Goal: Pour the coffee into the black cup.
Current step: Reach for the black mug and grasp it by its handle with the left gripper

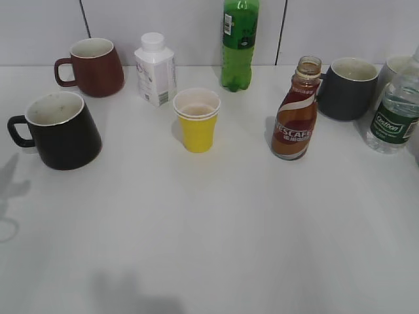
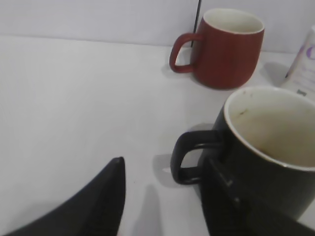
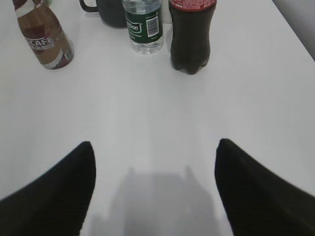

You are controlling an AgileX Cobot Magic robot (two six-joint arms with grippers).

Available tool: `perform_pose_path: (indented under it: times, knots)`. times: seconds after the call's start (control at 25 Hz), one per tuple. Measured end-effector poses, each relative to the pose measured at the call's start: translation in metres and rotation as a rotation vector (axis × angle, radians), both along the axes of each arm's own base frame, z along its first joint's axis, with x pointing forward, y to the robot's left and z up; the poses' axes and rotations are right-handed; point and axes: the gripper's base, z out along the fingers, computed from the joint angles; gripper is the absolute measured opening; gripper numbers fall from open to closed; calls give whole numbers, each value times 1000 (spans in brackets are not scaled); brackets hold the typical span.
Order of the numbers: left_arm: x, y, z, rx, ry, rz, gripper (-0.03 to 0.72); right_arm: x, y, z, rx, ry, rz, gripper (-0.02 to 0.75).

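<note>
Just beyond the right-hand finger of the left gripper point(image 2: 162, 206) stands the glossy black ceramic mug point(image 2: 261, 162), its loop handle turned toward the gap between the jaws. The jaws stand apart and hold nothing; one dark finger overlaps the mug's near wall in the left wrist view, and whether it touches cannot be told. The mug's off-white interior shows faint marks but no pool of dark liquid as far as can be seen, so in my judgement no pouring has taken place.

Well ahead of the right gripper point(image 3: 155, 191) and off to its left stands the curvy brown bottle with the red-and-white label point(image 3: 47, 42), upright on the white tabletop point(image 3: 157, 113). That gripper's jaws are spread wide over bare table and grip nothing. The exterior view shows the bottle's wide neck uncapped and the coffee still inside it.

Further ahead of the right gripper, toward its right, stand a clear water bottle with a green label point(image 3: 143, 27) and a dark cola-coloured bottle point(image 3: 191, 34); neither belongs to the task.

Assessment: nothing is done. The bottle remains to be grasped, carried across to the black mug, tipped over its rim and set down. The left gripper appears placed to steady the mug.
</note>
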Motion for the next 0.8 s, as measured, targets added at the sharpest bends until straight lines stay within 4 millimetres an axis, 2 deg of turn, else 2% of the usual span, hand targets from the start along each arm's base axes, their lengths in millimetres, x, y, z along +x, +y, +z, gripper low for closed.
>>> perform_pose_path:
  times: [0.24, 0.48, 0.68, 0.8]
  knots:
    - [8, 0, -17, 6, 49, 0, 385, 0, 0, 0, 0, 0, 0, 588]
    - [16, -2, -27, 17, 15, -13, 392, 0, 0, 0, 1, 0, 0, 588]
    - [24, -2, -38, 15, -40, -10, 469, 0, 0, 0, 1, 0, 0, 588]
    - [29, -2, -48, 16, -58, -10, 485, 0, 0, 0, 1, 0, 0, 588]
